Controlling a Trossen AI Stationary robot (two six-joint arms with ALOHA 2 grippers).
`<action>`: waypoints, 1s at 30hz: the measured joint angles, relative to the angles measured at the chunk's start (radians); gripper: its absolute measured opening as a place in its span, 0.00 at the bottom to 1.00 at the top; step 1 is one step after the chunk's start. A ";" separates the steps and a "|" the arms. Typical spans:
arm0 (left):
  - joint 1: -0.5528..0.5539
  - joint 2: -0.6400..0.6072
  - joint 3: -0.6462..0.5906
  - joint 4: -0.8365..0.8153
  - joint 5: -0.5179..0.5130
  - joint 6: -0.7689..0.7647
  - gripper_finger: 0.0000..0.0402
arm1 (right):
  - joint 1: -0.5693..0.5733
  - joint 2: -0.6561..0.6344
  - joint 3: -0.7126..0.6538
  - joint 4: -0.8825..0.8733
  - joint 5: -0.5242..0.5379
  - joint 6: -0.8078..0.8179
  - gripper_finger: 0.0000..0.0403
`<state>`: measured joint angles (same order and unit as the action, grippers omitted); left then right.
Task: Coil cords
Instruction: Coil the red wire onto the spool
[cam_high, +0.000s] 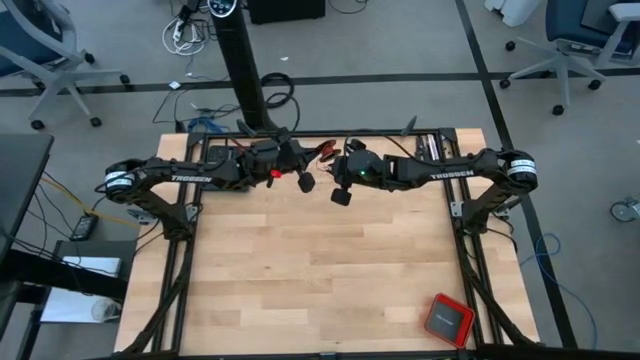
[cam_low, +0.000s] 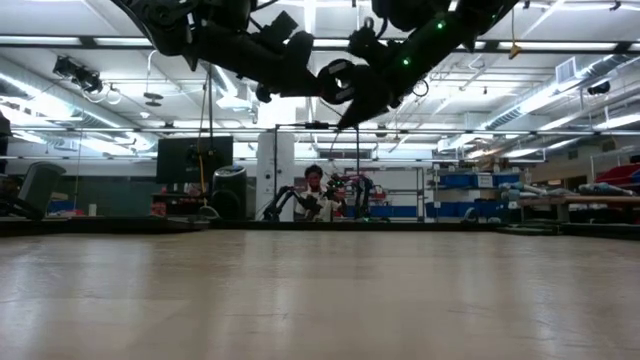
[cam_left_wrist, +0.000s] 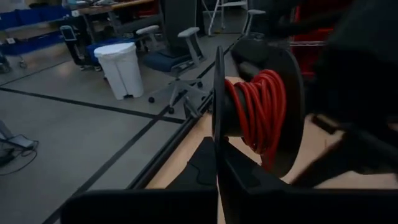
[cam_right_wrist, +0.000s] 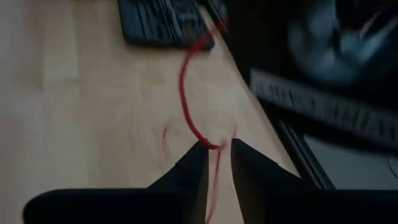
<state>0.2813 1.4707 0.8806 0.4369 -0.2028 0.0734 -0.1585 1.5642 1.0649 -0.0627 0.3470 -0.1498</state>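
Cord (cam_left_wrist: 258, 109) in red sits wound in tight turns around a dark spool (cam_left_wrist: 289, 106) with 2 round flanges, held up in the air by the left gripper (cam_high: 283, 163) near the middle of the desk's far edge. That gripper's fingers (cam_left_wrist: 217, 155) are closed on 1 flange of the spool, as the left wrist view shows. From there 1 loose strand (cam_right_wrist: 186, 99) of the same cord curves over the wooden desk (cam_high: 320, 270) and passes into the narrow gap between the fingers of the right gripper (cam_right_wrist: 217, 155). That pincer stands slightly parted, with the strand running between the fingertips; whether they pinch it or merely guide it cannot be told. In the high view both arms reach inward from the desk's left and right sides and meet just beside each other above the far edge, well clear of the surface in the low view. Near the desk's front right corner lies 1 red square box (cam_high: 448, 319) with a dark top
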 joint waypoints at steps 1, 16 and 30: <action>0.000 -0.005 0.000 -0.003 0.006 0.000 0.00 | -0.005 0.000 0.000 -0.017 0.000 0.000 0.17; 0.000 -0.153 0.000 -0.120 0.073 0.014 0.00 | -0.094 -0.001 -0.077 0.021 -0.300 -0.034 0.18; 0.006 -0.149 0.000 -0.151 0.187 0.082 0.00 | -0.137 0.005 -0.315 0.573 -0.578 0.051 0.18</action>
<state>0.2878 1.3212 0.8806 0.2856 -0.0155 0.1556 -0.2954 1.5688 0.7496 0.5100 -0.2312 -0.0993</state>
